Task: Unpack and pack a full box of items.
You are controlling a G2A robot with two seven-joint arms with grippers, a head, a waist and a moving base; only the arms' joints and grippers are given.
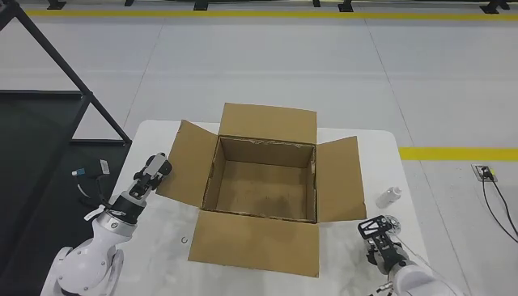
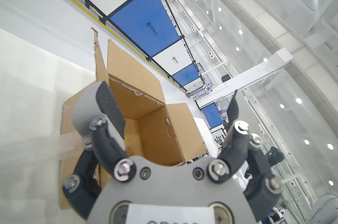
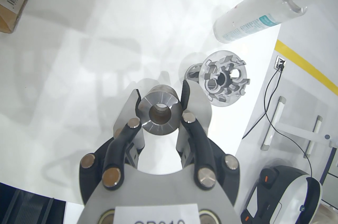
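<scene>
Jaws of the right gripper [image 3: 160, 99] are pinching a metal cylinder [image 3: 160, 117] near the white table's [image 3: 105, 24] right edge, as its wrist view is showing. A flanged metal part [image 3: 224, 78] and a white bottle [image 3: 248, 22] are lying just beside. From above, the open cardboard box [image 1: 267, 152] is sitting mid-table, and the left gripper [image 1: 155, 169] is hovering, jaws spread, by its left flap [image 1: 188, 162].

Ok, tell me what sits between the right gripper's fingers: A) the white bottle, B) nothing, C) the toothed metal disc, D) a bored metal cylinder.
D: the right gripper is shut on the metal cylinder, while the toothed disc and the white bottle lie apart from it on the table.
</scene>
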